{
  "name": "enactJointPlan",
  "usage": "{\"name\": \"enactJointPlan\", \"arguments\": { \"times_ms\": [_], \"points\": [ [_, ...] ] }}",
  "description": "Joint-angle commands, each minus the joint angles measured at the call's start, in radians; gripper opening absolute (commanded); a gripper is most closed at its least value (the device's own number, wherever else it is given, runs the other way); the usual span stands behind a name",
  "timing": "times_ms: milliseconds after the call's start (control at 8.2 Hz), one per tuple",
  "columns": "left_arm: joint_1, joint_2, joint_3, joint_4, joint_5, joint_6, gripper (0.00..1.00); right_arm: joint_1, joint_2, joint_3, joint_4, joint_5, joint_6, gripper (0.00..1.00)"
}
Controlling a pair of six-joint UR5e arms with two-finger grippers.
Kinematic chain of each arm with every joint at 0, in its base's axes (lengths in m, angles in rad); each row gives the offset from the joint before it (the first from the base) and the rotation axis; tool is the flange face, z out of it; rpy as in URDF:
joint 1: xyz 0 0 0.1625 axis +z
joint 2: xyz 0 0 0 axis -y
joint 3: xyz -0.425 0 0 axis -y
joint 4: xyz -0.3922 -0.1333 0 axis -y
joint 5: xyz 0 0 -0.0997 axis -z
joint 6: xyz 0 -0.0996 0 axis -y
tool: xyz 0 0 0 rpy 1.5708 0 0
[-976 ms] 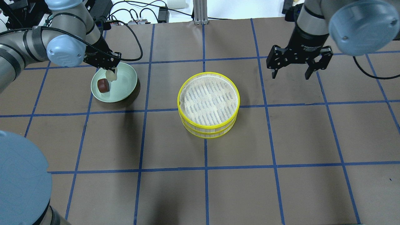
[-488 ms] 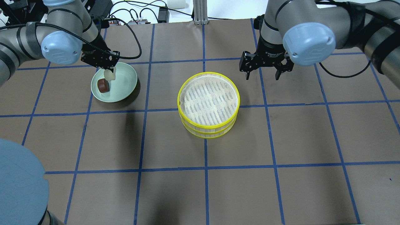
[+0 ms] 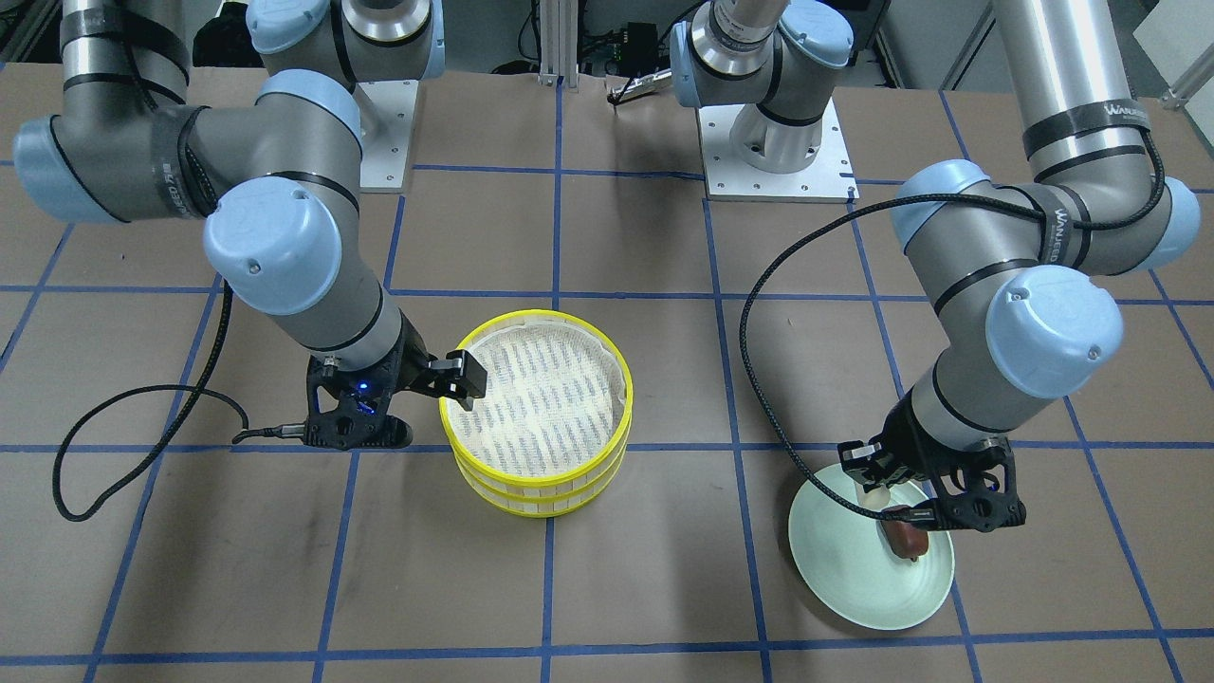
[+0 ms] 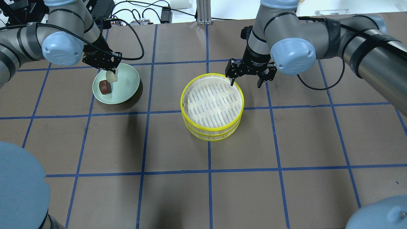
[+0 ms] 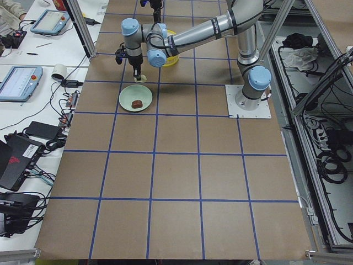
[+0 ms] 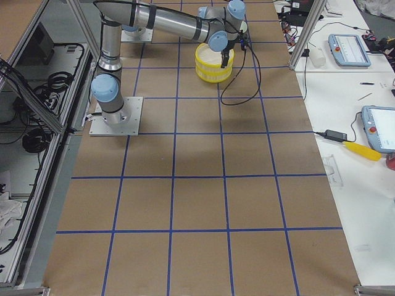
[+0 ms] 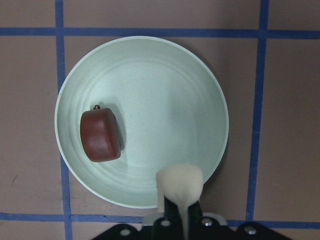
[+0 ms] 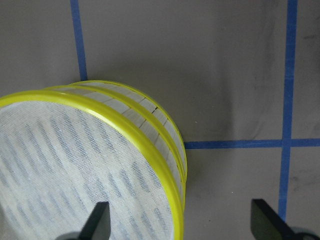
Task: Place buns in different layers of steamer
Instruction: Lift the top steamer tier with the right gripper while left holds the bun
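Observation:
Two steamer layers stand stacked mid-table, the top one [image 4: 182, 101] on the lower one [image 4: 210, 136], both empty. My left gripper [image 4: 111, 73] is shut on the cream-white bun [image 7: 180, 186] and holds it well above the pale green plate [image 4: 127, 84]. The dark reddish-brown bun [image 4: 105, 87] lies on the plate. My right gripper [image 4: 245, 83] is open at the top layer's far right rim, one finger over the mesh and one outside. The right wrist view shows the rim [image 8: 125, 130] between the fingers.
The brown table carries a grid of blue tape lines. Black cables trail from both wrists over the table. The arm bases stand at the table's robot side [image 3: 773, 142].
My right arm has swung left and down from the far right to the steamer's rim, still open. My left gripper has kept the cream-white bun over the plate, almost still.

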Motion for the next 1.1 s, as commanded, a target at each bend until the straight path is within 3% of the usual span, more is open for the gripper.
{"name": "enactJointPlan", "arguments": {
  "times_ms": [0, 244, 366, 488, 610, 976],
  "points": [
    [0.005, -0.009, 0.003, 0.013, -0.001, 0.014, 0.00, 0.000, 0.026, 0.037, -0.031, 0.000, 0.002, 1.00],
    [0.021, 0.013, 0.005, 0.012, -0.001, 0.020, 0.00, 0.029, 0.029, 0.072, -0.078, -0.003, 0.061, 1.00],
    [0.023, 0.014, 0.003, 0.009, 0.000, 0.021, 0.00, 0.031, 0.032, 0.074, -0.105, -0.003, 0.065, 0.81],
    [0.023, 0.020, 0.003, 0.003, 0.000, 0.023, 0.00, 0.034, 0.032, 0.084, -0.099, -0.003, 0.063, 0.43],
    [0.024, 0.022, 0.003, 0.003, 0.002, 0.023, 0.00, 0.032, 0.032, 0.097, -0.099, -0.006, 0.062, 0.22],
    [0.023, 0.036, 0.003, 0.000, 0.000, 0.021, 0.00, 0.032, 0.023, 0.095, -0.088, -0.040, 0.068, 0.00]
  ]
}}
